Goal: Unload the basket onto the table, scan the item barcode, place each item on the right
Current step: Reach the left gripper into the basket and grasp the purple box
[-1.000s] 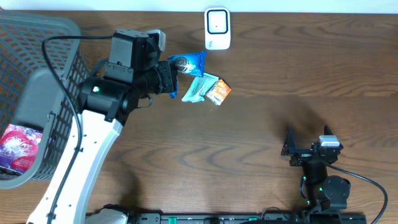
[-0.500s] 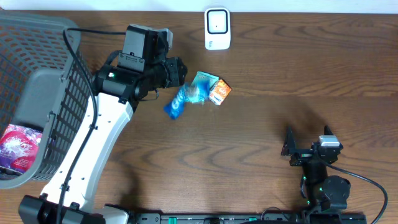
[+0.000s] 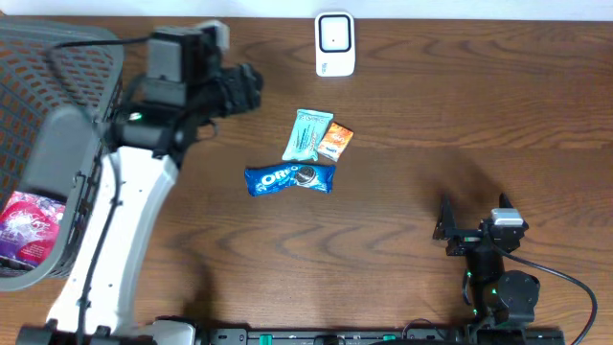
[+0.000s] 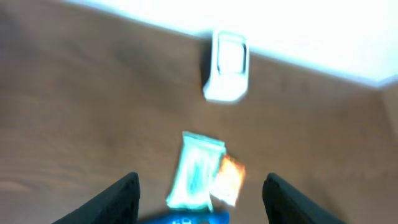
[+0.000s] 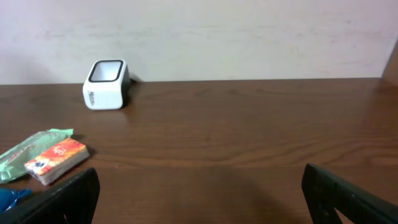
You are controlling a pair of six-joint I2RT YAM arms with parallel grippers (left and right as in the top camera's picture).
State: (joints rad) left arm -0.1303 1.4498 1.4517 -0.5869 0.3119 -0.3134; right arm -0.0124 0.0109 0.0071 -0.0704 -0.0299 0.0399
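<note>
A blue Oreo pack point(image 3: 290, 178) lies flat on the table, held by nothing. The white barcode scanner point(image 3: 335, 43) stands at the far edge. My left gripper point(image 3: 247, 88) hangs up and to the left of the pack, open and empty. The blurred left wrist view looks past the open left gripper point(image 4: 202, 202) at the scanner point(image 4: 227, 65) and a sliver of the blue pack point(image 4: 193, 219) on the table beyond. Near the front edge, my right gripper point(image 3: 474, 216) rests open and empty. Its wrist view shows the scanner point(image 5: 106, 84) far off to the left.
A teal packet point(image 3: 308, 135) and an orange packet point(image 3: 336, 141) lie side by side just above the Oreo pack. A grey mesh basket point(image 3: 57, 57) fills the left side, with a purple packet point(image 3: 34, 225) inside it.
My left gripper opened and let go of the Oreo pack, which dropped onto the table below the teal packet. The left arm swung left toward the basket. The right arm stayed still.
</note>
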